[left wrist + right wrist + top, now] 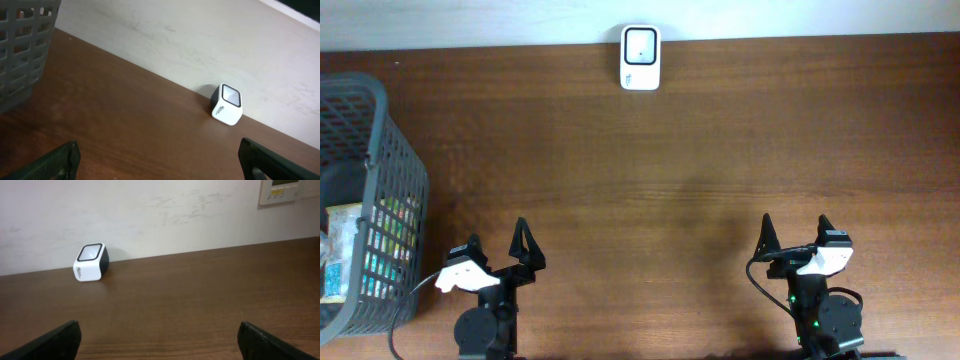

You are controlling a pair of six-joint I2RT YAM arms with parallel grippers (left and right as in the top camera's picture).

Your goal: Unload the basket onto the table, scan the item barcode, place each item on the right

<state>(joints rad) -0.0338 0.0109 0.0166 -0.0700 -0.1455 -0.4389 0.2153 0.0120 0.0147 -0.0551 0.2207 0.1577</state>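
The left gripper [496, 240] and right gripper [795, 232] rest at the near edge of the table [670, 150], jaws spread wide and empty, apparently poised to reach. Packaged items [342, 250] lie in the grey basket [395, 170] at left. The white scanner [640, 58] sits at the far edge, window upward for a barcode.

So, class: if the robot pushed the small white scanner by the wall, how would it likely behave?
The scanner looks like a rigid, boxy plastic shell, so it is probably stiff. It sits on a flat base, so it would likely slide, not roll. Its glossy window might scratch or crack if struck.
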